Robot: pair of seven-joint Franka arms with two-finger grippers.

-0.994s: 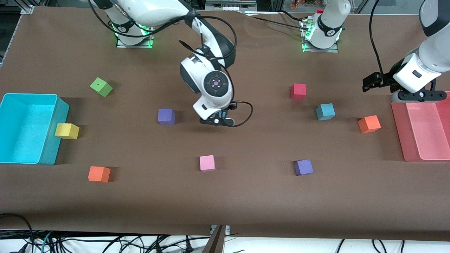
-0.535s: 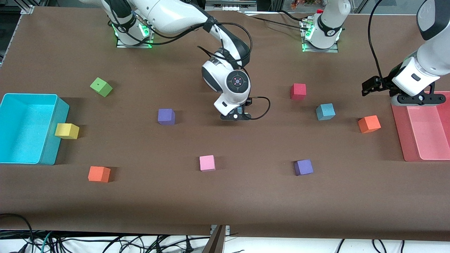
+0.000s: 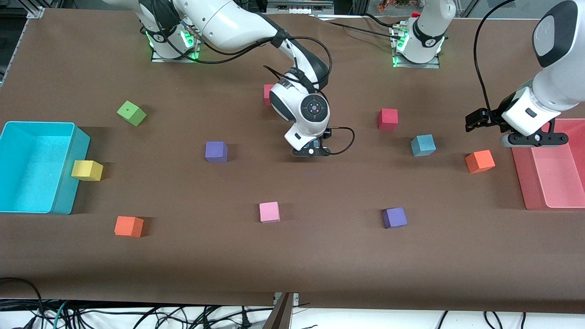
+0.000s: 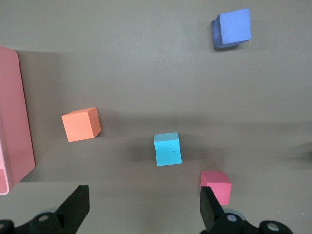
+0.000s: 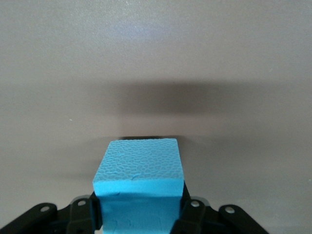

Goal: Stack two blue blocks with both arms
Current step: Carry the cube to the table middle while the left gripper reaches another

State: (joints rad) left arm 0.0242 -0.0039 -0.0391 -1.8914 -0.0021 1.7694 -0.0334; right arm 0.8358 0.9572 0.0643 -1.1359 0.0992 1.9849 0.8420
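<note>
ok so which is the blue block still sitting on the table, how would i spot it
Start at the flat pink tray at the left arm's end of the table. Past the orange foam cube beside it sits the light sky-blue foam cube, just nearer the camera than a red cube; nothing else loose is that pale blue.

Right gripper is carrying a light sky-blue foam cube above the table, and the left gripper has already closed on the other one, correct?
Not quite. The left gripper is open and empty, over the table by the second light sky-blue foam cube, as the left wrist view shows. The right gripper does hold its light sky-blue foam cube.

You see one block (image 5: 139, 168) clamped in the right gripper (image 3: 311, 152) over mid-table; the other block (image 3: 422, 145) lies toward the left arm's end, near the left gripper (image 3: 532, 139).
</note>
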